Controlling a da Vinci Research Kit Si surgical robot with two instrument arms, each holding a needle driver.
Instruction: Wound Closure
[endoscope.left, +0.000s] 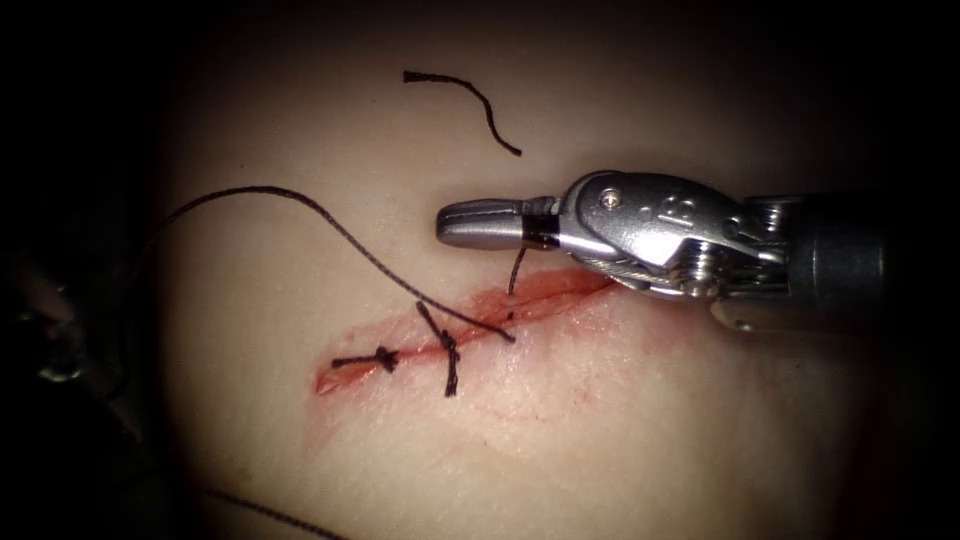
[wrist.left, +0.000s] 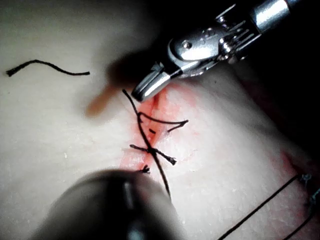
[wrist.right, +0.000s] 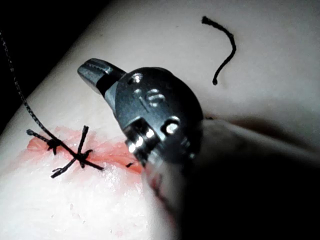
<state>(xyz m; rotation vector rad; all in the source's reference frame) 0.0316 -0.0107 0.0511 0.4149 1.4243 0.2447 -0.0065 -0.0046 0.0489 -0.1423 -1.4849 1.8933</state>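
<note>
Right tool (endoscope.left: 480, 222) sits nearest the endoscope, coming in from the right. Jaws pressed together, and a short dark strand runs from behind them down to the cut (endoscope.left: 470, 335). Looks like it's holding neither that thread (endoscope.left: 516, 270) nor the needle. Can't see where the needle is, so can't say if it's in the tissue.

Left to right on the surface: long thread tail (endoscope.left: 300, 205) arcs in from the dark left edge, across the pale tissue (endoscope.left: 300, 120) and down to the cut's middle. Cut runs diagonally, low on the left, rising towards the right tool, with red fluid (endoscope.left: 540, 300) along its edges. Two knotted stitches cross it: left knot (endoscope.left: 384, 359) near the low end, second knot (endoscope.left: 447, 345) just right of it with ends sticking out both sides. A loose cut end of thread (endoscope.left: 465, 100) lies on the far side of the cut, well apart from it, above the right tool.

Left wrist view: the right tool (wrist.left: 150, 85) shows again, jaw tip just above the cut, the thread's free end beside it. A dark blurred shaft (wrist.left: 105, 205) is up close; left tool's jaws can't be made out.

Right wrist view: the right tool (wrist.right: 95, 70) hovers over the knots (wrist.right: 77, 157).

Surroundings are dark beyond the lit tissue.
</note>
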